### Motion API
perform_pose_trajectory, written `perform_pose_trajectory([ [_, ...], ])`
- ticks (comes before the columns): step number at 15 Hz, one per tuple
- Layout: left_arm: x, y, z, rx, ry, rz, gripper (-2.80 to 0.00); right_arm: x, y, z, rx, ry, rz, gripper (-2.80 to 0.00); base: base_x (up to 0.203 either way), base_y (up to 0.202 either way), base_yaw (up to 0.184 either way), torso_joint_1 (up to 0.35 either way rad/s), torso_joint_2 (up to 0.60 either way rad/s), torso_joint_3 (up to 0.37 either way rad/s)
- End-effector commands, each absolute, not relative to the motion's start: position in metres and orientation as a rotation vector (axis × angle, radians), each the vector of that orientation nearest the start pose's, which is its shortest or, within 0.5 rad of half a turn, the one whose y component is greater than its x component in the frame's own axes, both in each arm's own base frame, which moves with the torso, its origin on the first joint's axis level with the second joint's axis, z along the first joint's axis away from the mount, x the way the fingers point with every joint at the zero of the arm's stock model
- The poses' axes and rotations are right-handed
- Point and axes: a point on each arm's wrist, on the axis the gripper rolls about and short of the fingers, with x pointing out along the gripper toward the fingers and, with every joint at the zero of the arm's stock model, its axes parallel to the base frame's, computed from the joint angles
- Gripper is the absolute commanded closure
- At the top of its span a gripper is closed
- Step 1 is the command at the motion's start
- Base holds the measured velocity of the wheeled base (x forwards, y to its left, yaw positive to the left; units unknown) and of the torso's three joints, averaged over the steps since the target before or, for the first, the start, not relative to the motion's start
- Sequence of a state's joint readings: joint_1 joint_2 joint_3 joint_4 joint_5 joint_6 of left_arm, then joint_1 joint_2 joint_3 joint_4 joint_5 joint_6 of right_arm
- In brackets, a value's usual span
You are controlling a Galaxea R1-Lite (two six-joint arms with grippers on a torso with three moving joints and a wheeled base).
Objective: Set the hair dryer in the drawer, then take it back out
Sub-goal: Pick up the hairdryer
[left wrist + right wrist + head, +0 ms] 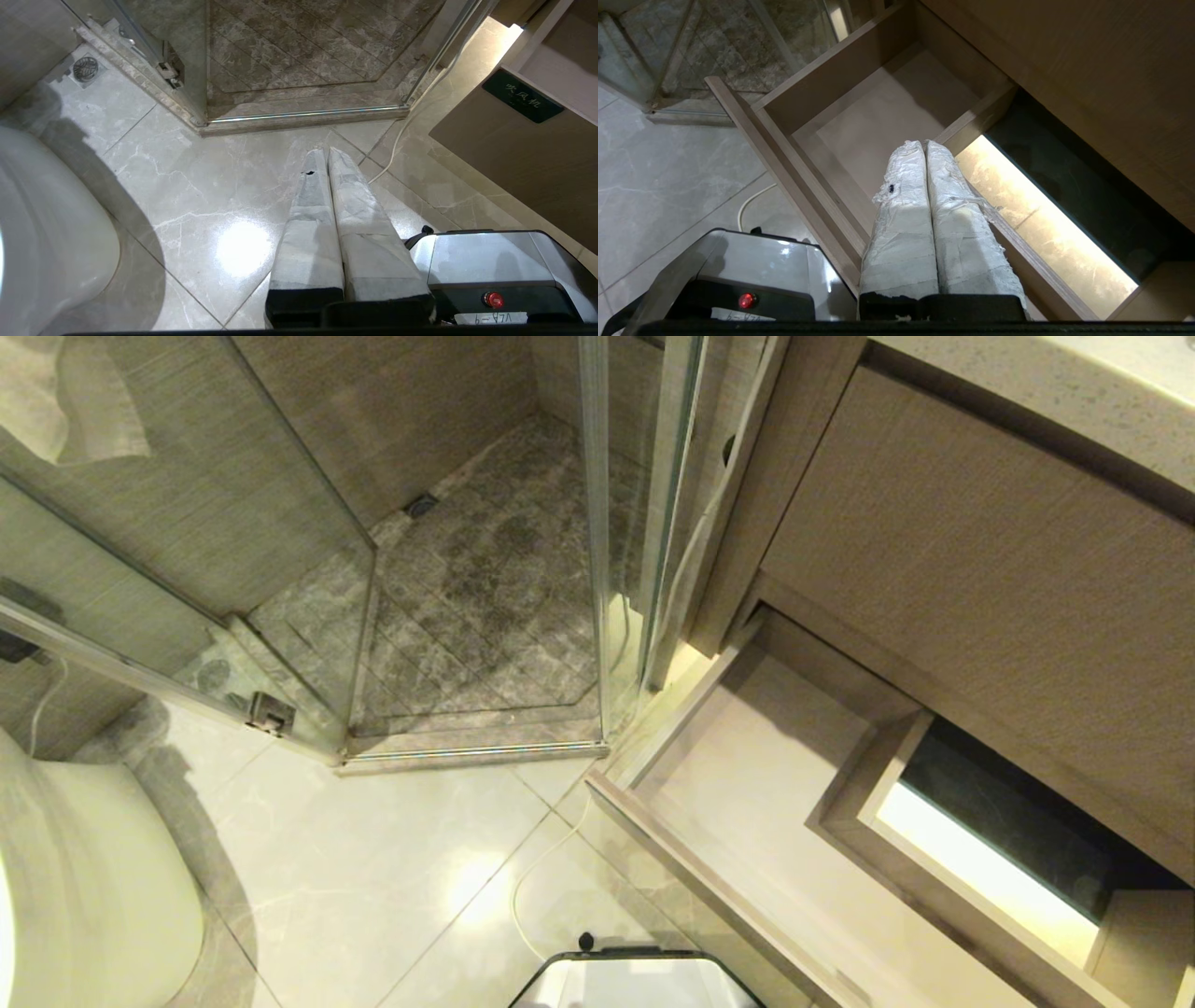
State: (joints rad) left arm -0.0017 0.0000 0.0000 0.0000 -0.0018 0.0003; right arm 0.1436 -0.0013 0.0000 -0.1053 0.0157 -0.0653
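The drawer [747, 784] stands pulled out under the vanity, nothing lying on its floor; the hair dryer isn't visible. Right gripper [924, 147] hangs clenched above the drawer's front edge, left gripper [325, 153] clenched over the floor [196, 196].

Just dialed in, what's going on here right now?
Nothing is being handled at this moment. The drawer stands pulled open and looks empty; the hair dryer is not in view, only a white cord trailing across the floor. The right tool is shut and empty, hanging over the open drawer. The left tool is also shut and empty, pointing down at the floor tiles near the shower.
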Motion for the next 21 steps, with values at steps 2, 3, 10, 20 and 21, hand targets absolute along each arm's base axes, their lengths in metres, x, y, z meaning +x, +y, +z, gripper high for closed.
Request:
perform_pose_trajectory([
  [2, -0.0227, 0.0000, 0.0751, 0.000, 0.002, -0.004, 0.00, -0.0229, -0.0030, 0.0743, -0.054, -0.111, 0.156, 0.00, 0.000, 0.000, 0.000, 0.021, -0.01, -0.005],
  [3, -0.0227, 0.0000, 0.0751, 0.000, 0.002, -0.003, 0.00, -0.0229, -0.0030, 0.0743, -0.054, -0.111, 0.156, 0.00, 0.000, 0.000, 0.000, 0.000, 0.00, 0.000],
  [10, -0.0227, 0.0000, 0.0751, 0.000, 0.002, -0.003, 0.00, -0.0230, -0.0028, 0.0742, -0.062, -0.110, 0.163, 0.00, 0.000, 0.000, 0.000, 0.000, 0.00, 0.000],
  [20, -0.0227, 0.0000, 0.0751, 0.000, 0.002, -0.003, 0.00, -0.0229, -0.0030, 0.0743, -0.060, -0.111, 0.156, 0.00, 0.000, 0.000, 0.000, 0.029, -0.05, -0.023],
  [21, -0.0227, 0.0000, 0.0751, 0.000, 0.002, -0.004, 0.00, -0.0229, -0.0030, 0.0743, -0.060, -0.111, 0.156, 0.00, 0.000, 0.000, 0.000, 0.236, -0.42, -0.189],
])
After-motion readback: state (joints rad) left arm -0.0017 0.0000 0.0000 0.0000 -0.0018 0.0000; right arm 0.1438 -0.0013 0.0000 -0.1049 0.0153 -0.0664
